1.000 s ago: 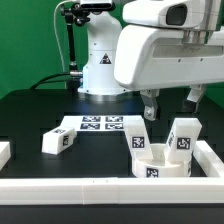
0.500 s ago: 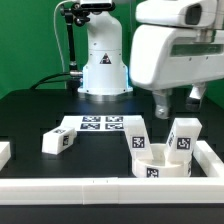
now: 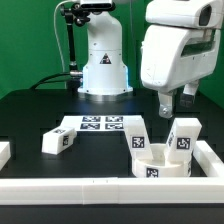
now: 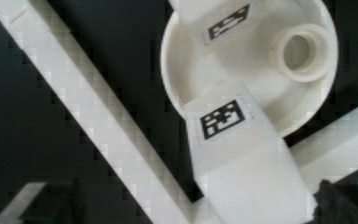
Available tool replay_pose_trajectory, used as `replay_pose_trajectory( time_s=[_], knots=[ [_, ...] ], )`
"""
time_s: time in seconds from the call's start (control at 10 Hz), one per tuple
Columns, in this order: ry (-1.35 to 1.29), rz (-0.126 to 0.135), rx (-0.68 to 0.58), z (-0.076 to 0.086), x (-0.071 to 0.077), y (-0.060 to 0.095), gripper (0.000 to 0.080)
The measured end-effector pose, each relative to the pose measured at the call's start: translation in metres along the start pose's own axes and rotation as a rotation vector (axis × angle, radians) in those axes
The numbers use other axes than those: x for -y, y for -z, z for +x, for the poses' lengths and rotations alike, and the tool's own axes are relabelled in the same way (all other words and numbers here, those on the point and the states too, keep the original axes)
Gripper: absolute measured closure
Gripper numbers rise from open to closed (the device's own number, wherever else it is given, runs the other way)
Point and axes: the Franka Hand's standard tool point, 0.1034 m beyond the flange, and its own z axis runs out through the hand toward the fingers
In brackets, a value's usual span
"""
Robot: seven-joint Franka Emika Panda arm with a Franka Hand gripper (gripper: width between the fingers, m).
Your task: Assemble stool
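Gripper [image 3: 176, 102] hangs above the seat [image 3: 163, 166], jaws spread wide, nothing between them. All stool parts are matte white plastic with black-and-white square tags. The seat is a thick round disc lying flat with its broad face up. The wrist view shows a round socket [image 4: 302, 50] sunk in that face. Upright leg [image 3: 183, 137] is a short blocky prism at the seat's edge on the exterior view's right, long axis vertical. Second leg [image 3: 139, 136] stands at the seat's edge on the exterior view's left, also roughly vertical; can't tell if it touches. Lying leg [image 3: 58, 141] is well apart from the seat, further to the exterior view's left, long axis along the black table [image 3: 30, 115]. White rail [image 3: 90, 188] runs just in front of the seat.
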Motion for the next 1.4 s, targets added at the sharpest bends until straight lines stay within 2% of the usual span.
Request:
replay_pose_trajectory(
  time_s=[0.2, 0.3, 0.4, 0.5, 0.7, 1.0, 1.1, 1.2, 1.3, 1.4],
  knots=[
    [0.192, -0.025, 0.005, 0.008, 0.002, 0.0, 0.015],
    [0.278, -0.023, 0.011, 0.013, 0.006, -0.003, 0.015],
    [0.293, -0.024, 0.01, 0.016, 0.01, -0.007, 0.015],
    [0.288, -0.037, -0.001, 0.017, 0.012, -0.013, 0.015],
    [0.283, -0.022, 0.01, 0.011, 0.015, -0.023, 0.015],
    [0.273, -0.019, 0.013, 0.008, 0.015, -0.027, 0.015],
    [0.271, -0.016, 0.015, 0.007, 0.015, -0.029, 0.0274],
    [0.27, -0.014, 0.016, 0.006, 0.015, -0.03, 0.0274],
    [0.267, -0.013, 0.018, 0.005, 0.014, -0.031, 0.0413],
    [0.264, -0.013, 0.017, 0.005, 0.013, -0.031, 0.0461]
  ],
)
